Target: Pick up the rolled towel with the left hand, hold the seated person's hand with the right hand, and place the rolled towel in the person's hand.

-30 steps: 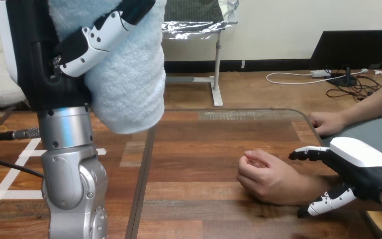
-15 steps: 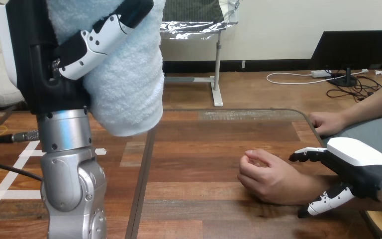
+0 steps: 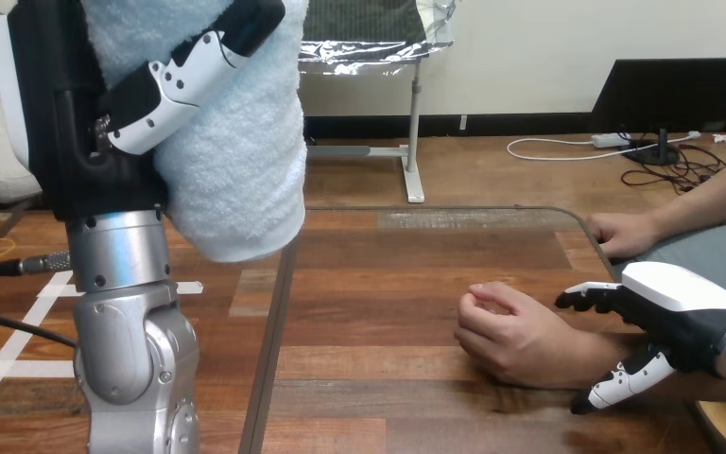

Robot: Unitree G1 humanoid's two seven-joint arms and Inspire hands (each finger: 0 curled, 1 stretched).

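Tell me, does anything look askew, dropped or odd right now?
Nothing spilled or damaged. The rolled pale-blue terry towel is gripped in the left hand, raised. Only oddity: the person's hand lies loosely curled on the wooden table, not open to receive it. The right hand is beside its wrist.

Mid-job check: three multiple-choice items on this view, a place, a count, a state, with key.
1. Where is the rolled towel? A) on the floor B) in the left hand, raised C) on a chair
2. How many of the person's hands show? A) one B) two C) three
3. The person's hand beside the right hand is: A) loosely curled, empty B) flat, palm up C) gripping a cup
Key: B, that hand's fingers wrap it above the table; B, one mid-table, one at its far edge; A, nothing in it.
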